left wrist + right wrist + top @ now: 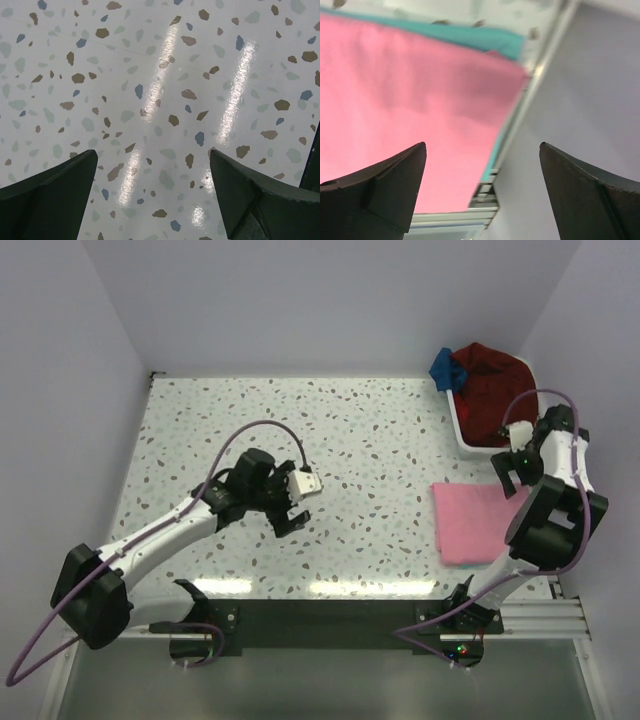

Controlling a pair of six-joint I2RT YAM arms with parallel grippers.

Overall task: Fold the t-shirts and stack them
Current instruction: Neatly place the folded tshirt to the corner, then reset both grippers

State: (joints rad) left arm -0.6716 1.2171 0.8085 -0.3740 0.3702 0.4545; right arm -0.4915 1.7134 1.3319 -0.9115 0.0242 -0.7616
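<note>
A folded pink t-shirt (472,522) lies flat at the right of the table, on top of a teal t-shirt whose edge (470,35) shows in the right wrist view around the pink cloth (405,105). Dark red (492,380) and blue (446,368) garments are heaped in a white bin (462,425) at the back right. My right gripper (512,473) is open and empty, above the far right corner of the pink shirt. My left gripper (296,514) is open and empty over bare tabletop (160,100) in the middle of the table.
The right wall (590,100) and the metal rail (545,612) at the table's near right edge are close to the right arm. The speckled tabletop (350,430) stretches between the arms and the back wall.
</note>
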